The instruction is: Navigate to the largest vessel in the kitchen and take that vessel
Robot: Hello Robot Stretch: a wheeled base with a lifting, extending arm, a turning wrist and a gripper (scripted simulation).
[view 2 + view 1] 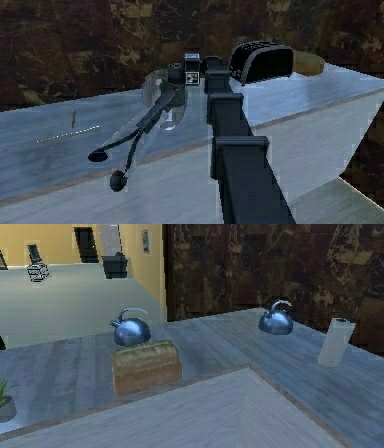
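Clear rounded vessel (160, 98) on worktop (50, 170), sitting at the root of the jaws beside their dark body. Fingertips (100, 155) run past it toward the arm side view's lower left. Over it or touching: can't tell. Jaws open, nothing held. Toaster (262, 60) beyond the wrist, apart. Judgement: vessel lies back along the fingers, not ahead.
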